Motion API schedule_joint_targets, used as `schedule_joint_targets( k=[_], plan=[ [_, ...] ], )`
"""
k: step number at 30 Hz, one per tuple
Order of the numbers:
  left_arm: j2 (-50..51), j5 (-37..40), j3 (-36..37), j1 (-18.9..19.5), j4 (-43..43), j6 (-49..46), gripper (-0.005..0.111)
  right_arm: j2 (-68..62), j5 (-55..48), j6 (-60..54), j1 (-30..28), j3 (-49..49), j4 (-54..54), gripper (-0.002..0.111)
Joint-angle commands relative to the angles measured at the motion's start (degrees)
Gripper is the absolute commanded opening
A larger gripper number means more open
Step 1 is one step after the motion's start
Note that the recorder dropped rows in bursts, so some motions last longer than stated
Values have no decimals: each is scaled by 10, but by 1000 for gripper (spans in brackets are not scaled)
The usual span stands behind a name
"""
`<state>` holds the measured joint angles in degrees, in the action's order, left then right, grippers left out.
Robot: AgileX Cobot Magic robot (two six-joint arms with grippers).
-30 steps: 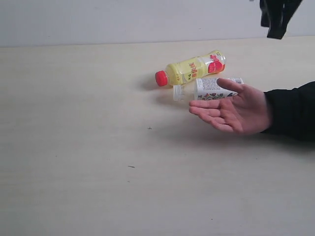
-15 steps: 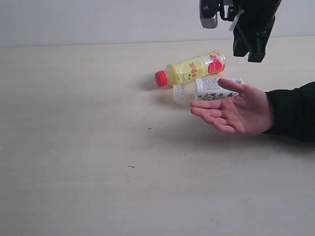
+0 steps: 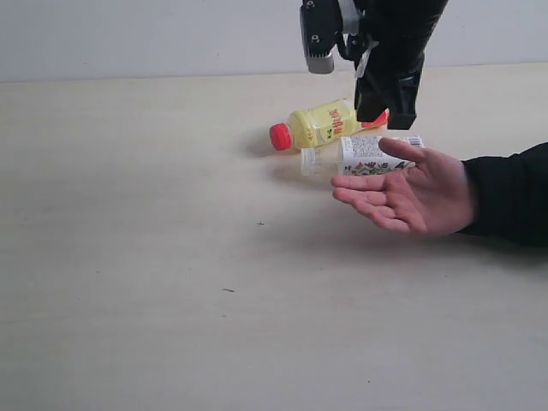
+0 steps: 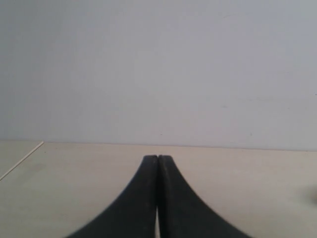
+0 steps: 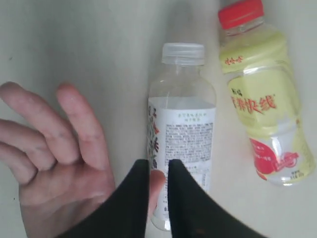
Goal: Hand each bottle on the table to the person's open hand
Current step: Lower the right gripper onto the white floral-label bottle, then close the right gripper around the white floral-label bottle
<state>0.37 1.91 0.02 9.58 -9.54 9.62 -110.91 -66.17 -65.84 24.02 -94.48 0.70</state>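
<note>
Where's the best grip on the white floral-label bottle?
Probably grip the white bottle across its labelled middle, coming from above: it lies on its side, with the person's hand crowding its base and the yellow bottle close alongside.

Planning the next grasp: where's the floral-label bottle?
Exterior view, right of centre: the floral-label bottle lies on its side between the yellow bottle and the open hand.

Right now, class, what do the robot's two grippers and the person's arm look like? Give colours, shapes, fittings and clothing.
The left gripper has two smooth matt black fingers that curve and taper to blunt tips. The right gripper has the same black curved fingers, and its black arm carries a grey boxy fitting. The person's hand wears no glove; a black sleeve covers the wrist.
</note>
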Motion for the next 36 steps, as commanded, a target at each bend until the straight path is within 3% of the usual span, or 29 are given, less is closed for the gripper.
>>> schedule_joint_targets(
  k=[1,6,15,29,36],
  plan=[
    [-4,-2,0,1,-3,-2,0,-26,6,-6,3,-4,2,31],
    [-4,-2,0,1,-3,-2,0,-44,19,-6,3,-4,-7,50],
    [-4,-2,0,1,-3,-2,0,-50,61,-5,3,-4,-13,68],
    [-4,-2,0,1,-3,-2,0,-105,117,58,3,-4,-130,73],
    [-4,-2,0,1,-3,-2,0,-114,119,61,3,-4,-128,73]
  ],
)
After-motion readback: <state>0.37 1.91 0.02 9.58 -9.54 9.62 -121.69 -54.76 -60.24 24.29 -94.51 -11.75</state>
